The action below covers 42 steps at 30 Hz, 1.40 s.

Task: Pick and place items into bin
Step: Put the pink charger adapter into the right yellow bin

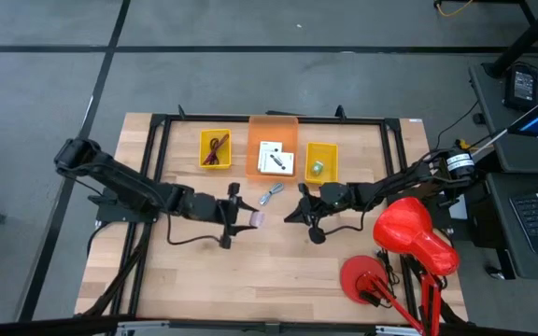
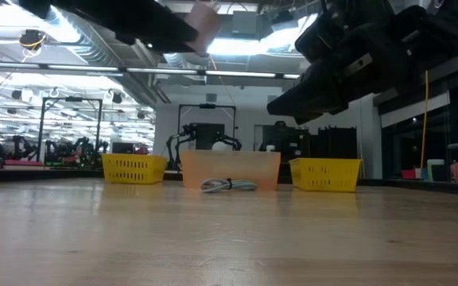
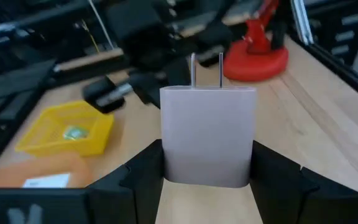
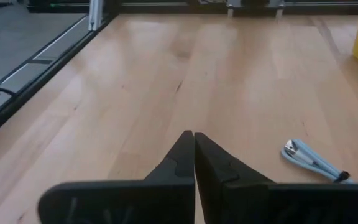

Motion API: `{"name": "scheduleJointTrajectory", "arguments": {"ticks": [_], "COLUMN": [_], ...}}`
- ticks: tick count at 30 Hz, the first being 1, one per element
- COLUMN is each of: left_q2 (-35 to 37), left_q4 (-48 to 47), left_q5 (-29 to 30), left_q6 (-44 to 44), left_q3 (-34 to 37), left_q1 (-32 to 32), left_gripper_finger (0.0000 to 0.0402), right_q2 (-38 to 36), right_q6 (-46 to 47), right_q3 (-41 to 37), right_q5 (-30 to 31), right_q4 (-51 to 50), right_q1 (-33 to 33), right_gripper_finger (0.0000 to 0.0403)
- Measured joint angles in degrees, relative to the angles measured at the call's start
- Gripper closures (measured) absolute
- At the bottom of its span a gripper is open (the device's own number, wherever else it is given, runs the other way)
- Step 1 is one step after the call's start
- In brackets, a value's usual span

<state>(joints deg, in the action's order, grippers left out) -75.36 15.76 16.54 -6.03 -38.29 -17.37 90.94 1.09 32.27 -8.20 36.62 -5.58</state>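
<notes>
Fingers of the left gripper (image 3: 207,171) were clamped on the sides of a pale pink plug (image 3: 207,135), a flat square charger whose two metal prongs pointed away from the wrist; in the high view it hung above the bare wood, just in front of the bins. Gripping the flat flanks likely kept the block from twisting and left the prongs clear for a drop. The right gripper (image 4: 194,146) hovered near the table's middle with its fingertips pressed together and nothing between them, probably waiting its turn. Close by lay the blue-grey cable (image 4: 312,160), loose on the table (image 1: 269,271), just in front of the orange bin (image 1: 274,129). That bin held two white cards (image 1: 276,158) with black print, too small to read. The left yellow bin (image 1: 204,142) held a maroon cord (image 1: 217,147), and the right yellow bin (image 1: 308,151) a green cube (image 1: 318,167). No brand or label could be made out on the plug or bins. A red lamp (image 1: 409,245) stood at the table's right.
</notes>
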Motion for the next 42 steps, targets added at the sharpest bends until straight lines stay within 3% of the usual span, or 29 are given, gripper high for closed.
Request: {"name": "scheduleJointTrajectory", "arguments": {"ticks": [4,10,19,25,29,42], "left_q2": [0.01,-0.01,-0.01,-0.01,0.11,3.2], "left_q4": [3.15,7.98,11.07,11.18,10.5,7.94], "left_q5": [-4.58,-3.52,-7.89,-9.21,-9.25,-11.82], "left_q6": [-1.56,-6.72,-7.21,-7.52,-8.19,-8.45], "left_q3": [0.36,0.36,0.36,0.36,0.36,0.34], "left_q1": [3.12,6.74,12.71,14.44,14.62,17.63], "left_gripper_finger": [0.0209,0.0208,0.0209,0.0209,0.0209,0.0209], "right_q2": [0.0,0.0,0.0,0.0,0.0,-0.02], "right_q6": [0.11,-0.37,-5.41,-7.71,-9.77,-18.1], "right_q3": [0.0,0.0,0.0,0.0,0.0,0.02], "right_q5": [2.23,2.77,3.03,7.99,12.4,20.54], "right_q4": [0.28,4.4,10.38,13.66,15.33,30.21], "right_q1": [0.02,0.06,0.15,0.15,0.15,0.15], "right_gripper_finger": [0.0403,0.0403,0.0403,0.0395,0.0354,0.0152]}}
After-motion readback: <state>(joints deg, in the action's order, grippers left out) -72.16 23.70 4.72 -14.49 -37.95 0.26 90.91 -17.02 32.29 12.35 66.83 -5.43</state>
